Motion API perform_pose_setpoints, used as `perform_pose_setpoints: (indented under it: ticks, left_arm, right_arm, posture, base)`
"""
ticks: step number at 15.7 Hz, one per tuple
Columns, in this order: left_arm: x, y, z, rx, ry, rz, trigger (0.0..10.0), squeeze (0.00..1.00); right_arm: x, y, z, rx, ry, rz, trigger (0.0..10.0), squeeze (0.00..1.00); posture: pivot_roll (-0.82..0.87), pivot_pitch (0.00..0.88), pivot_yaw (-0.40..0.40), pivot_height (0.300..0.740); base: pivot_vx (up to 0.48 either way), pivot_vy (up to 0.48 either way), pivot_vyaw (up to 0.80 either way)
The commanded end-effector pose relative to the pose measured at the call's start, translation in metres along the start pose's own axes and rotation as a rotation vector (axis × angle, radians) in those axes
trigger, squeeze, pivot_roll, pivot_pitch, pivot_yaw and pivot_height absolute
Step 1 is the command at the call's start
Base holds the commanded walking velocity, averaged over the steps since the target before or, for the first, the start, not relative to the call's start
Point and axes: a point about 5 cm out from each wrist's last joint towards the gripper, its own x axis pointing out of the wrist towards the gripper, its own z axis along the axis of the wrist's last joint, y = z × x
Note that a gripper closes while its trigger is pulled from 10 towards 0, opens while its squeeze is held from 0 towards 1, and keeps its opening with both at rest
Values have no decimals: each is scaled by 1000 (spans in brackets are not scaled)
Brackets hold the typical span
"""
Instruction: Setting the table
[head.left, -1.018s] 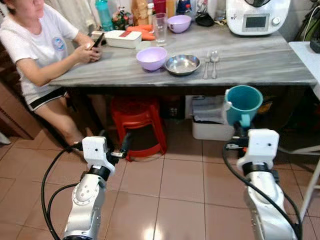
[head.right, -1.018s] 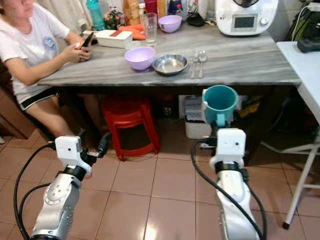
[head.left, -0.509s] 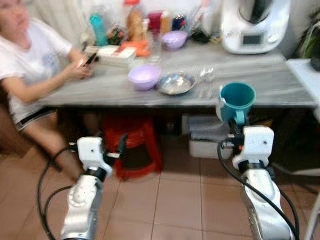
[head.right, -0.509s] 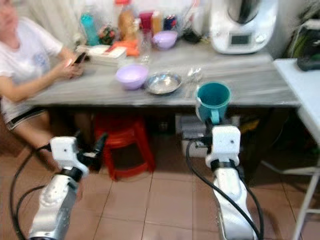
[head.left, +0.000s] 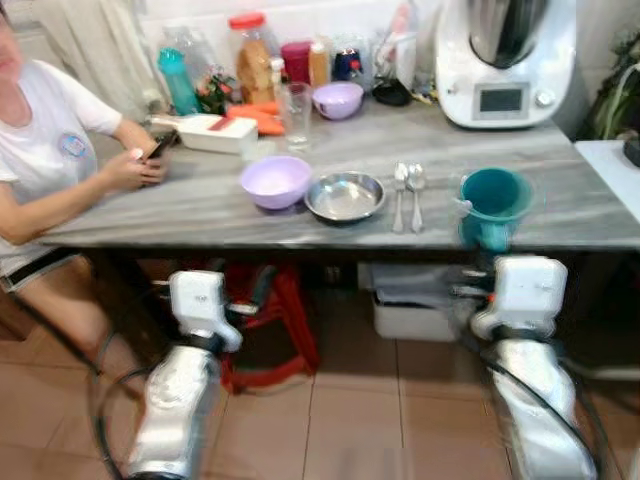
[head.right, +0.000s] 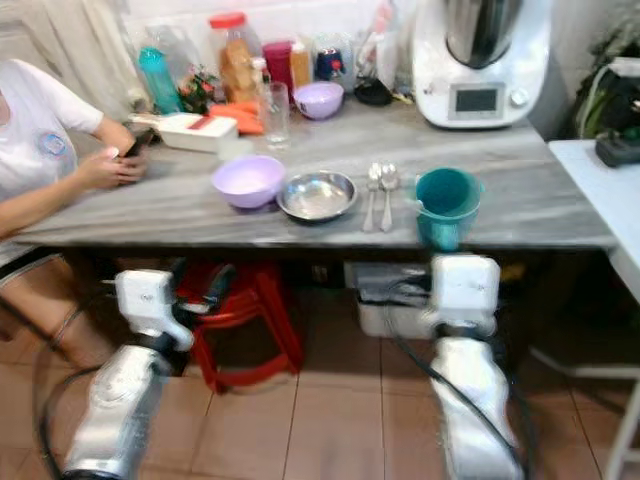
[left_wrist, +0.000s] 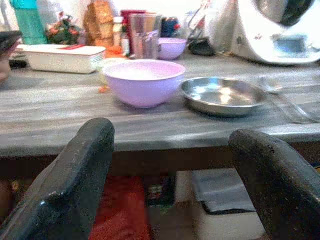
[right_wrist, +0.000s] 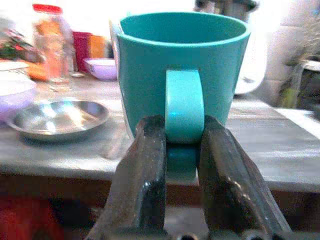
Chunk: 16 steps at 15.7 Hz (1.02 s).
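Observation:
My right gripper is shut on the handle of a teal mug, held upright at the front edge of the grey table. On the table lie a steel plate, a lilac bowl, and a fork and spoon just left of the mug. My left gripper is open and empty, low in front of the table edge, facing the lilac bowl and the steel plate.
A person sits at the table's left end holding a phone. A white kitchen machine, a glass, a second lilac bowl, jars and a white box stand at the back. A red stool and a bin sit under the table.
The camera has come closer to the table. The teal mug in my right gripper has stayed at about the same height.

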Motion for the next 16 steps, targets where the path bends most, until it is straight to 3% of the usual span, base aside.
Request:
perform_pose_setpoints:
  ticks: [1, 4, 9, 16]
  left_arm:
    - [3, -3, 3, -6, -10, -19, 10000, 0]
    - [4, -4, 3, -7, -8, -28, 10000, 0]
    - [4, -4, 3, -17, -5, -15, 10000, 0]
    - [-4, 0, 2, -10, -6, 16, 10000, 0]
  right_arm:
    - [2, -7, 4, -13, -21, -23, 10000, 0]
    - [2, -6, 4, -16, -22, -25, 10000, 0]
    - [2, -6, 4, -11, -24, -23, 10000, 0]
    - [3, -7, 5, -23, -28, -20, 10000, 0]
  posture:
    - [-141, 0, 108, 740]
    - [-141, 0, 108, 740]
    - [-142, 0, 111, 740]
    - [-142, 1, 106, 740]
  base:
    - [480, 0, 0]
    - [480, 0, 0]
    - [445, 0, 539]
    - [0, 0, 0]
